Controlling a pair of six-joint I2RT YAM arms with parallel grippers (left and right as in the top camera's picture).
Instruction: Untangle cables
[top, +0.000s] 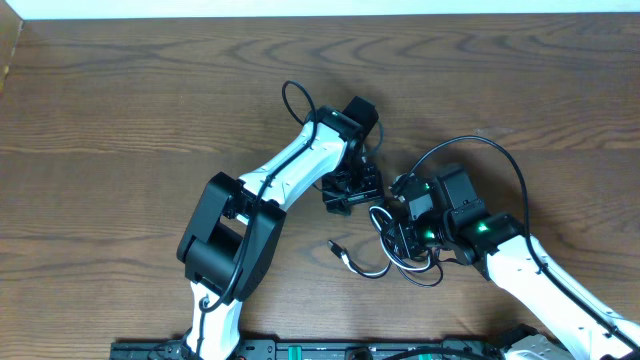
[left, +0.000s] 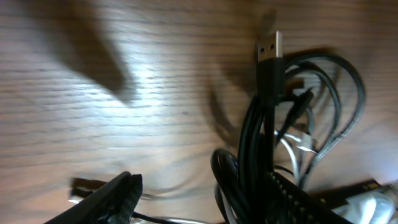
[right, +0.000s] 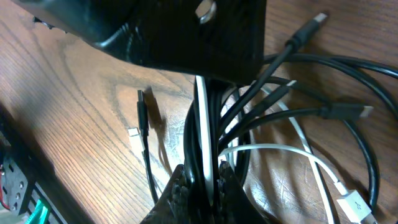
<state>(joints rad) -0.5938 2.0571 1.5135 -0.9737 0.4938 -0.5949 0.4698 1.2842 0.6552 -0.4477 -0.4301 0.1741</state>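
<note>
Brown wood grain covers the table (top: 120, 120) in the overhead view, with a pale strip along the top edge. Both white arms with black joints enter from the bottom and are cut off there. The left gripper (top: 358, 195) points down at centre frame. The right gripper (top: 398, 225) comes in from the lower right, against the cables (top: 398, 250), which lie knotted just right of centre. One thin black loop arcs up and right of the knot. How the strands cross inside it is hard to make out.

From the left wrist, the picture is dim and soft. Glossy black cords run upward at right, ending in a metal USB plug (left: 270, 53). The gripper's fingers (left: 112, 196) are set wide apart, and the bundle lies beside the ribbed right-hand one.

From the right wrist, a dark, blurred body fills the top and hides the bundle's upper part. Low in the frame, the two fingers pinch several black strands and a white cable (right: 273, 149) between them. Loose plug ends fan out to the right, and two small plugs lie at left.
</note>
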